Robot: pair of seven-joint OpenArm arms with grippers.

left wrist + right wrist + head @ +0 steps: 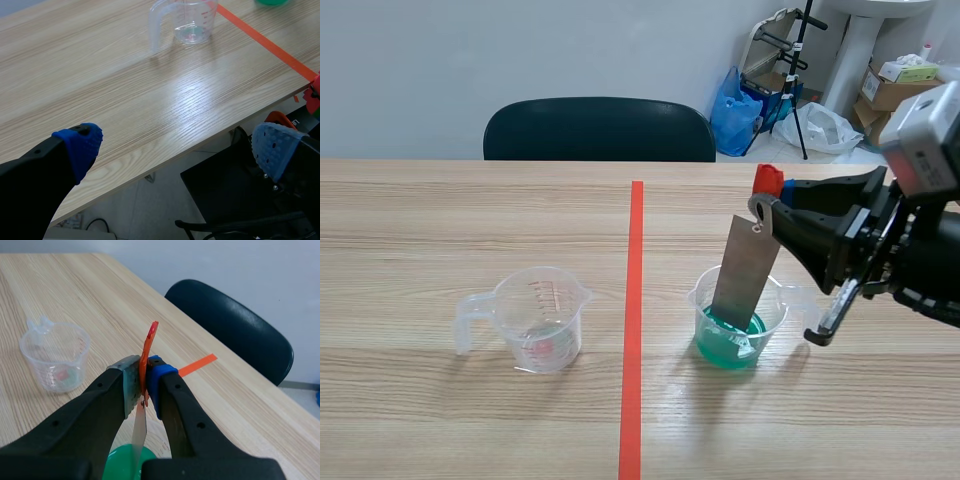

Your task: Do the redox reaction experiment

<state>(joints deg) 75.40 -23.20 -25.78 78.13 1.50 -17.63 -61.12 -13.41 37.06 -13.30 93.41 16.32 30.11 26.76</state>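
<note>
A clear beaker with green liquid stands right of the red tape line. A grey metal strip leans in it, lower end in the liquid. My right gripper is shut on the strip's top end, where an orange-red tab sticks up. In the right wrist view the strip hangs from the right gripper down to the green liquid. An empty clear beaker stands left of the line. My left gripper is open over the table's near edge, holding nothing.
A dark chair stands behind the table's far edge. Bags, boxes and a stand sit on the floor at the back right. The empty beaker lies well ahead of the left gripper, with bare wood in between.
</note>
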